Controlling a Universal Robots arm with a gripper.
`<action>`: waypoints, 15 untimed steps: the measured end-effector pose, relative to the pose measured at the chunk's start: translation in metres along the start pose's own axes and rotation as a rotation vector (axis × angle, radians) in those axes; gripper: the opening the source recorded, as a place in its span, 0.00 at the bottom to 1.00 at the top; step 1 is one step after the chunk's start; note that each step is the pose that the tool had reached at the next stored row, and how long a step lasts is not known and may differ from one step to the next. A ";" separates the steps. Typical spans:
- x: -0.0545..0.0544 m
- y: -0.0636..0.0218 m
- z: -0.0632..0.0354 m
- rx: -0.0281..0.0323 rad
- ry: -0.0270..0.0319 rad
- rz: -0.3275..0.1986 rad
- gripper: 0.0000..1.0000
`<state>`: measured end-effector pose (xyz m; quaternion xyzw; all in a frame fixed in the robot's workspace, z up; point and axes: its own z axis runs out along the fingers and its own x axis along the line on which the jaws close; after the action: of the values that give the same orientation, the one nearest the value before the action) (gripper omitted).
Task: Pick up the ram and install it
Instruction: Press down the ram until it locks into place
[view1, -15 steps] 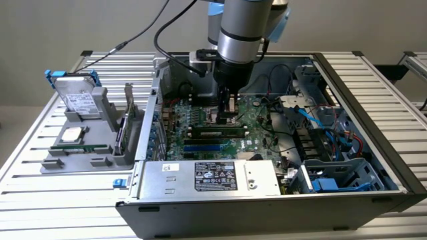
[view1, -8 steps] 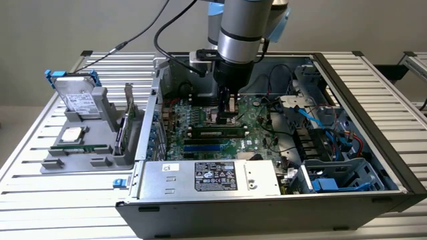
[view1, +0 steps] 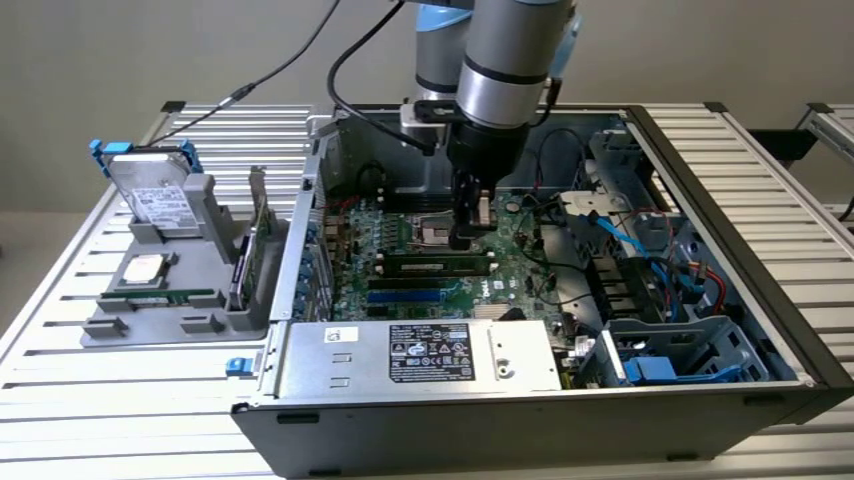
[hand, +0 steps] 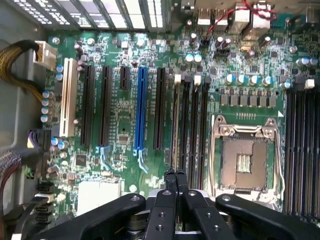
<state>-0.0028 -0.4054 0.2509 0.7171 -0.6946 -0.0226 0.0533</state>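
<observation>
The ram (view1: 430, 265) is a long green stick with black chips, standing on edge in a motherboard slot inside the open computer case (view1: 747, 300). In the wrist view the ram (hand: 175, 120) shows edge-on as a thin brownish line in the memory slot nearest the blue slot. My gripper (view1: 463, 238) hangs straight down over the motherboard, just above the stick's end by the CPU socket (hand: 245, 162). Its fingertips (hand: 170, 176) are pressed together with nothing between them, and my gripper (hand: 175, 176) sits right over the ram's slot. Whether the tips touch the stick I cannot tell.
Empty black memory slots (hand: 195, 125) lie beside the ram. Blue and red cables (view1: 667, 250) and a drive cage (view1: 681, 355) fill the case on the exterior view's right; the power supply (view1: 420, 355) sits in front. A grey fixture (view1: 160, 300) outside holds a hard drive (view1: 154, 195) and a chip (view1: 144, 268).
</observation>
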 end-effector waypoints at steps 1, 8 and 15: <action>0.000 -0.0027 -0.0001 0.0005 0.0000 0.000 0.10; 0.000 -0.0069 0.0079 0.0060 0.0002 0.000 0.10; -0.001 -0.0078 0.0156 0.0060 0.0003 0.000 0.10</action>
<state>0.0032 -0.4051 0.2345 0.7171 -0.6948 -0.0204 0.0512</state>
